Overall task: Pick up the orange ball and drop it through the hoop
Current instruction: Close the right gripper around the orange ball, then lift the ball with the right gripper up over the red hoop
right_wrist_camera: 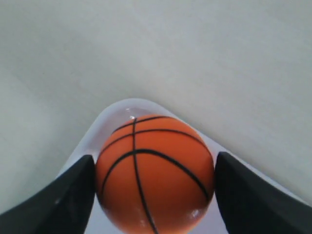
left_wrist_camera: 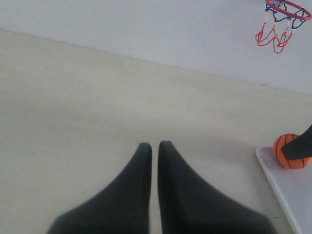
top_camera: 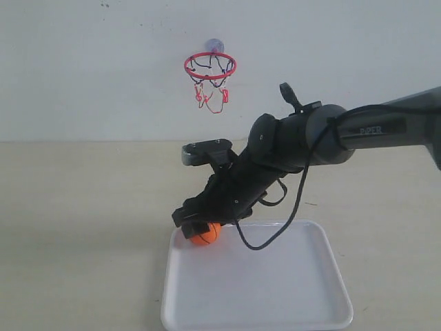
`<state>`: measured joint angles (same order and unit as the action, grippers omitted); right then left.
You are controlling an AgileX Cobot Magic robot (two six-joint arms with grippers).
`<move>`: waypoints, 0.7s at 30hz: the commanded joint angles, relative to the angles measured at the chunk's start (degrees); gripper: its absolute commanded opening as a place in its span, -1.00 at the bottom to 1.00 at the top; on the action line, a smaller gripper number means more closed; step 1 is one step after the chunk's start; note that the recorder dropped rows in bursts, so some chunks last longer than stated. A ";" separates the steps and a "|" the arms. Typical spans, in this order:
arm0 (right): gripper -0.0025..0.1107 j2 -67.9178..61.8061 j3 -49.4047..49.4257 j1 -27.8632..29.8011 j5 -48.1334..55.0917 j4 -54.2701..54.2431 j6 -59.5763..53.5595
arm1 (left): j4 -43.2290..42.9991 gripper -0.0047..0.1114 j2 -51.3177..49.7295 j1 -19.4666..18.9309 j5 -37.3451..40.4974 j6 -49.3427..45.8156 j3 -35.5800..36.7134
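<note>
The orange ball (top_camera: 207, 234) with black seams sits in the far left corner of the white tray (top_camera: 275, 289). My right gripper (top_camera: 198, 229) reaches down across the tray to it. In the right wrist view the ball (right_wrist_camera: 155, 175) fills the gap of that gripper (right_wrist_camera: 153, 170), and both dark fingers (right_wrist_camera: 63, 200) press its sides. The hoop (top_camera: 210, 67), red ring with a dark and red net, hangs on the wall above and behind. My left gripper (left_wrist_camera: 154, 146) hovers over bare table, shut on nothing, with the ball (left_wrist_camera: 291, 151) and hoop (left_wrist_camera: 287, 7) off to its side.
The tray's rounded corner (right_wrist_camera: 112, 117) curves just behind the ball. A black cable (top_camera: 289, 221) loops from the right arm over the tray. Beige table surface (top_camera: 83, 227) spreads to the left of the tray, and the white wall stands at the back.
</note>
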<state>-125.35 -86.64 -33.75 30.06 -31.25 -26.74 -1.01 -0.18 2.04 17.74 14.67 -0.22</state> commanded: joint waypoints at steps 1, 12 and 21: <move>0.05 -0.98 -0.13 -0.07 0.19 0.45 1.03 | -0.08 -0.85 0.18 -0.19 -0.22 0.32 0.22; -0.96 3.27 -0.13 0.17 2.99 0.31 3.28 | -0.08 -0.85 0.18 -0.19 -0.22 0.32 0.22; -0.96 14.74 -0.13 0.73 1.31 5.36 2.85 | -0.08 -0.85 0.18 -0.19 -0.22 0.32 0.22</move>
<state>-114.11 -86.64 -33.75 32.29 -27.74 -23.76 -1.01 -0.18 2.04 17.74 14.67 -0.22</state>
